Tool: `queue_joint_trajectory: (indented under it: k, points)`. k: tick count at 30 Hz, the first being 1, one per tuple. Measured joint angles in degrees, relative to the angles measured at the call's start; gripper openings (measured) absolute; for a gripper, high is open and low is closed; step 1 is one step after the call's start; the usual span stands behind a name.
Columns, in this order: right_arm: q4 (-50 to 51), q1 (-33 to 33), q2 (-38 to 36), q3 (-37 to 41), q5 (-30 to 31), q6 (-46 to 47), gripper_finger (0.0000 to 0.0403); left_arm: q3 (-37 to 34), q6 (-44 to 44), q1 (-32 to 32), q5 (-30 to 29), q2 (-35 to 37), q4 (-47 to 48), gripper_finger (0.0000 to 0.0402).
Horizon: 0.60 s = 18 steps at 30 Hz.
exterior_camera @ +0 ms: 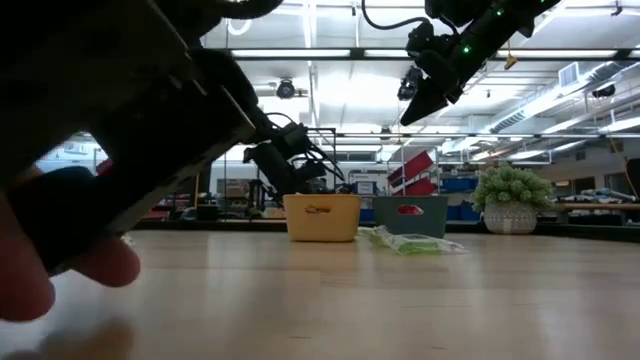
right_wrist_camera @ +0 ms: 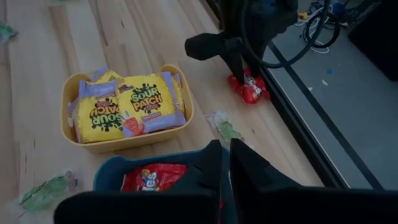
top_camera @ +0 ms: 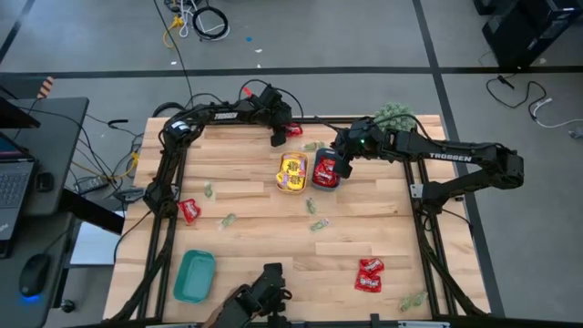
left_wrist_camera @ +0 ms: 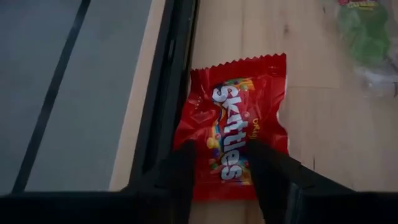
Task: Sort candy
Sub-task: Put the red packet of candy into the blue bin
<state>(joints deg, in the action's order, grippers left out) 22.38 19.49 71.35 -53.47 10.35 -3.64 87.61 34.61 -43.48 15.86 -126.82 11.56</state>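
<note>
1. Candy lies scattered over the wooden table (top_camera: pixel 273 264). One red packet (left_wrist_camera: pixel 233 124) lies at the far edge, against the black frame rail (left_wrist_camera: pixel 168 93); others lie at the left side (top_camera: pixel 189 210) and the near right (top_camera: pixel 369 273). Small pale green pieces (top_camera: pixel 317 224) are strewn about mid-table.
2. The yellow tray (right_wrist_camera: pixel 124 142) holds yellow packets (right_wrist_camera: pixel 146 99). The blue tray (right_wrist_camera: pixel 109 177) just beside it holds a red packet (right_wrist_camera: pixel 152 177). A teal tray (top_camera: pixel 194 276) stands well apart, at the near left.
3. Left gripper (left_wrist_camera: pixel 219 165): down over the far-edge red packet, fingers (left_wrist_camera: pixel 180 168) parted astride its near end; the packet lies flat on the table, not clamped.
4. Right gripper (right_wrist_camera: pixel 225 163): above the blue tray, fingers closed together, nothing between them.
5. A fuzzy green plant (top_camera: pixel 393 114) stands at the far right edge.
</note>
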Motion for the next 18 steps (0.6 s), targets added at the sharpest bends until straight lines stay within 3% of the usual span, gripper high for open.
queue_joint_trajectory:
  k: [2,7,18]
  points:
    - [0.35,0.02,0.0,0.0,0.0,0.0,0.0017,0.0,0.04,0.02,-0.86,0.0,-0.01,0.0122]
    - [1.58,0.06,0.0,0.0,0.0,0.0,0.0011,0.0,-0.03,-0.37,-4.27,0.05,-0.54,0.0016]
    - [7.45,0.04,0.0,0.0,0.33,3.13,0.0007,-0.07,-0.36,-0.08,-5.57,9.75,1.76,0.0001]
